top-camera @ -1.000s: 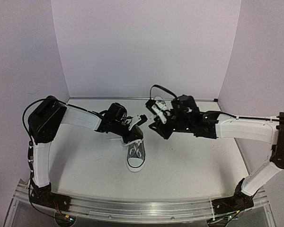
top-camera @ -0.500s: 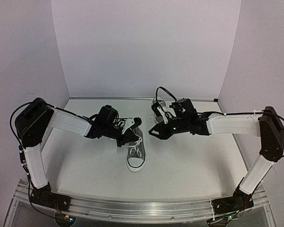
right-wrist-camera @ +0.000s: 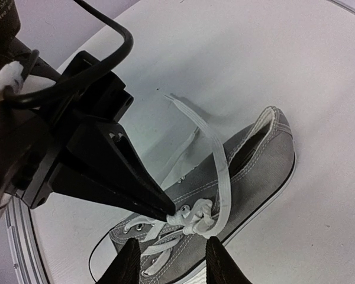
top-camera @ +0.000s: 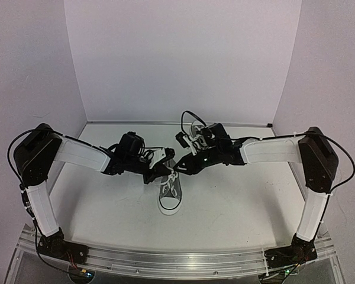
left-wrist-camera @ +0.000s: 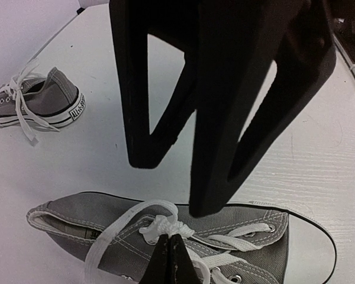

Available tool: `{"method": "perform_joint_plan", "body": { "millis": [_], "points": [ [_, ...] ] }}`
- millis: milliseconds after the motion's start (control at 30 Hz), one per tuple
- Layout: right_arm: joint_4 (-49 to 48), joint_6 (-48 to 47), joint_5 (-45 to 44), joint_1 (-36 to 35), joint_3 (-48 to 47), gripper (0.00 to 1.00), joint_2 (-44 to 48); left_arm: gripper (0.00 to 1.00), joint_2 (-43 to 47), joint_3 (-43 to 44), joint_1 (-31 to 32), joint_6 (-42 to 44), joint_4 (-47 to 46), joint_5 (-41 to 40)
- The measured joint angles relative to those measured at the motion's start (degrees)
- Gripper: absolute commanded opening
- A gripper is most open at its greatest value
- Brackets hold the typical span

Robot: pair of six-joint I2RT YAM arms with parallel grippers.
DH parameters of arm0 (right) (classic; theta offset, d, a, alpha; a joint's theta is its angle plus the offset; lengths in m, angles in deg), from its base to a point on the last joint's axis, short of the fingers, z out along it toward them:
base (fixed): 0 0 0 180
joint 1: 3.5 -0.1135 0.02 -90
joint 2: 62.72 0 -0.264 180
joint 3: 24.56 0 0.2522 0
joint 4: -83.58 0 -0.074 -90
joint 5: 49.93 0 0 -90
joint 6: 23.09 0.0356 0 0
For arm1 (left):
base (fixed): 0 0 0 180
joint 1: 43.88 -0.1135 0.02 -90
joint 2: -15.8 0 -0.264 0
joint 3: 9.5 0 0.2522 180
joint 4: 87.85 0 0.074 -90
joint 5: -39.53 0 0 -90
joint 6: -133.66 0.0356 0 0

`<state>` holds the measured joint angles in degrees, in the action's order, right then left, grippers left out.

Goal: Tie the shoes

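My right end effector (top-camera: 180,168) has swung in from the right over the past second and now hangs with its jaws apart over the near shoe (top-camera: 169,195), gripping nothing. The lace knot (right-wrist-camera: 195,216) sits just ahead of its tips. My left end effector (right-wrist-camera: 167,208) has dropped lower. Its jaws are pressed together with the tip at that same knot, though I cannot tell whether a strand is nipped.

I judge that both sides are now placed to work the laces (left-wrist-camera: 115,234), which run loose across the tongue with no bow yet. The shoe lies on the tabletop (top-camera: 236,201) between my arms, and the other shoe (left-wrist-camera: 44,97) stands well apart toward the back.

That far shoe's heel strip (left-wrist-camera: 76,110) seems to read "ALL STAR". The lettering at the top left of the right wrist view is too cut off to read.
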<state>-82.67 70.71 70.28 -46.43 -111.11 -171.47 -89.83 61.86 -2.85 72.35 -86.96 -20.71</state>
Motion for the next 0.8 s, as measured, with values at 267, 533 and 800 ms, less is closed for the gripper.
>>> {"method": "perform_joint_plan", "body": {
  "millis": [267, 533, 800],
  "points": [
    [1.4, -3.8, 0.7, 0.0, -3.2, 0.35, -3.1, 0.00, 0.6, 0.0, 0.0, 0.3, -0.7, 0.0],
    [3.2, -8.7, 0.7, 0.0, -4.4, 0.30, -4.6, 0.00, 0.6, 0.0, -0.5, 0.5, -0.7, 0.1],
    [4.0, -14.9, 0.7, 0.0, -4.5, 0.29, -5.2, 0.00, 0.6, 0.0, -1.2, 1.4, -0.7, 1.6]
  ]
}}
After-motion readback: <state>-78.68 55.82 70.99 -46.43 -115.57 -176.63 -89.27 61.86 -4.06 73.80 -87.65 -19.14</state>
